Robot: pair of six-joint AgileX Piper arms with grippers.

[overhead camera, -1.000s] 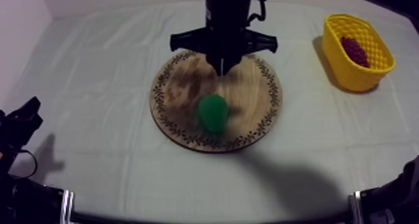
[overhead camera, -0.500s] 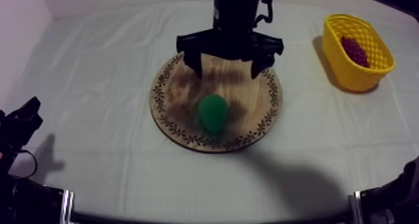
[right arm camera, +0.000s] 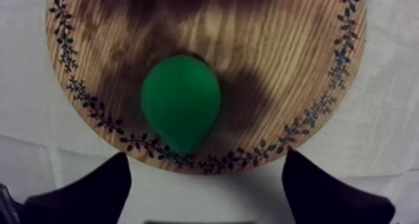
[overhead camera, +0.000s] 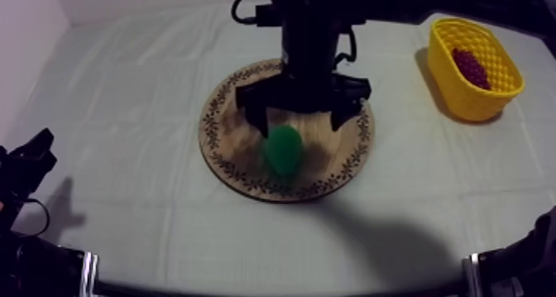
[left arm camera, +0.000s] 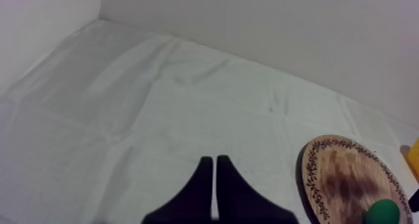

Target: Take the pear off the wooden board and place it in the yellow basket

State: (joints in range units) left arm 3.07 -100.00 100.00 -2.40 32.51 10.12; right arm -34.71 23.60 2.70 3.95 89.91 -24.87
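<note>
The pear lies on the round wooden board, a little toward 6 o'clock from the board's middle, with its narrow end pointing to 6 o'clock. Nothing touches it.

The right tool reaches in from 12 o'clock and hangs over the board with its two black fingers spread wide: released, gripping nothing. In the right wrist view the pear sits roughly centred between the lines of the two fingers, which look to be above the fruit rather than around it. How much height is left I cannot tell.

The left tool is clenched on nothing, its fingers lying together as a narrow wedge over the bare grey-white cloth. It sits at about 9 o'clock from the board and well apart from it.

The yellow basket stands at about 2 o'clock from the board, well apart, near the worktop's far right side. A dark red bunch of grapes lies inside it.

As I judge it, the task is in its early part. The working tool is near the pear and opened wide enough to take it — that much is done. What remains is nearly everything that counts: lining up over the pear, lowering around it, closing on it, lifting it off the board, carrying it toward 2 o'clock, and letting go over the basket beside the grapes.
</note>
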